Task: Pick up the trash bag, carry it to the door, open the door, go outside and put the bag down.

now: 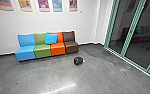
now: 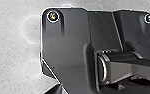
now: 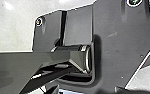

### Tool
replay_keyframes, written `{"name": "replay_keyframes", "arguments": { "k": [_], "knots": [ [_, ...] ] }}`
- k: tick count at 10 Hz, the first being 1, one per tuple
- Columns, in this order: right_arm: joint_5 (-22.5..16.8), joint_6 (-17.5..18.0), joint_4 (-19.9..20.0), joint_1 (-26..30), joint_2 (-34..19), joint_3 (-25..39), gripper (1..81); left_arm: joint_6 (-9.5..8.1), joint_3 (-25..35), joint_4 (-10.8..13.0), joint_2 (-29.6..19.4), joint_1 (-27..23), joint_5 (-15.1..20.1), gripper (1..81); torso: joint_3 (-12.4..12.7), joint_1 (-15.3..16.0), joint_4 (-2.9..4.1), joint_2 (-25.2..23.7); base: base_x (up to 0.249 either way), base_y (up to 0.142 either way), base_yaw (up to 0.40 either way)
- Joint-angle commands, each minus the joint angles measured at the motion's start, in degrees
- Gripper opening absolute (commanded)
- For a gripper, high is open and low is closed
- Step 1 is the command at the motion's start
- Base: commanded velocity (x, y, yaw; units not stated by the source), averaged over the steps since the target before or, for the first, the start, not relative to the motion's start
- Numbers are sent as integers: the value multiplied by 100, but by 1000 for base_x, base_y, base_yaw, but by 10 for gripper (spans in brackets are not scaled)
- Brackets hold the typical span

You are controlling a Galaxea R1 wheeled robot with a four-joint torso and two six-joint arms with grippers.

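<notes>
Where the bag lies, head view: smooth grey floor, near the coloured seats, apart from the green-framed glass.
Step, I judge: pickup, undone; calls for driving close, reaching low.
Wall: white, pictures hung.
Left wrist view: floor past my plate; left jaws, cannot tell.
Right wrist view: floor; right jaws, cannot tell.

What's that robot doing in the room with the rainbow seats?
Its job is to take the trash bag outside. The bag looks to be the small, rounded black bundle on the grey floor, and nothing is touching it. It lies in front of a row of blue, green, orange and brown seats, where a bright blue square cushion leans. Tall glass panels with green frames stand to one side.
</notes>
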Motion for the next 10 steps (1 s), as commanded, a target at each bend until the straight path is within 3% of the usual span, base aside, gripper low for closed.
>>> {"name": "replay_keyframes", "arguments": {
  "k": [1,10],
  "knots": [
    [-292,33,-12,190,-12,13,811,3,-28,58,9,-221,314,811,0,0,0,0,174,0,0],
    [-283,33,5,190,-12,-22,811,3,-28,58,36,-230,314,811,0,0,0,0,172,0,0]
  ]
}}
